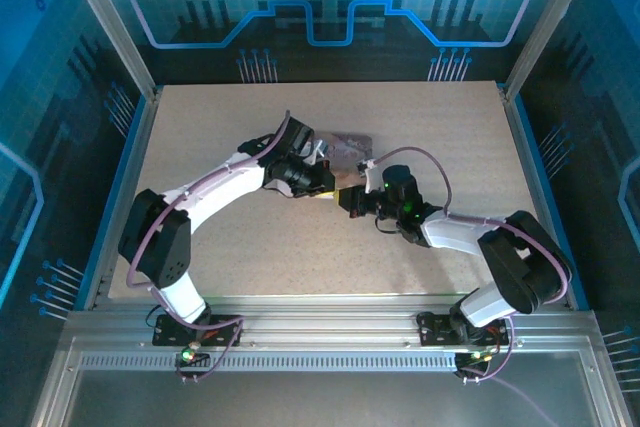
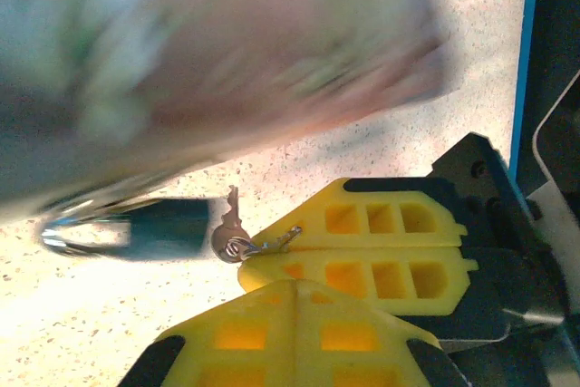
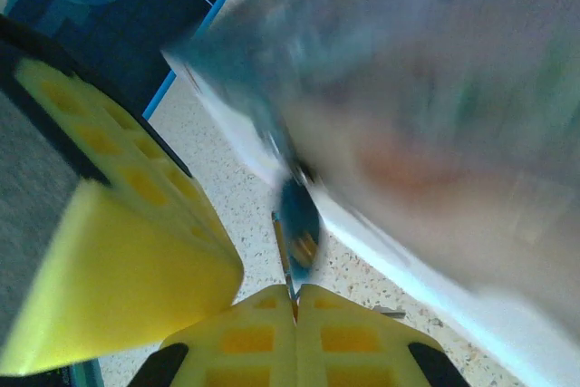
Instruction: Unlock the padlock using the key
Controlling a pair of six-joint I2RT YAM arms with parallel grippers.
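**Found key (image 2: pixel 281 239) pinched at padlock (image 2: pixel 172 228) mid-desk (image 1: pixel 200 127)**

Saw both arms reaching to the middle of the desk, meeting just in front of a pink tin (image 1: pixel 345 145). Found the right tool (image 3: pixel 295 295) clenched on the key, with the thin blade poking out from between its yellow fingertips and running up to the bluish padlock just beyond them. Could not tell how far in the blade sat. Noted, from the left wrist, a small ring (image 2: pixel 227 246) and a second little key (image 2: pixel 233 210) sitting at the padlock's end nearest that tool. Saw the padlock close beside the blurred tin, above the speckled desk, its silvery shackle (image 2: pixel 68 235) pointing away from the right tool. Found the left tool (image 2: pixel 292 285) clenched too, fingertips pressed together just beside the right tool's lower finger. Could not make out anything held between them.
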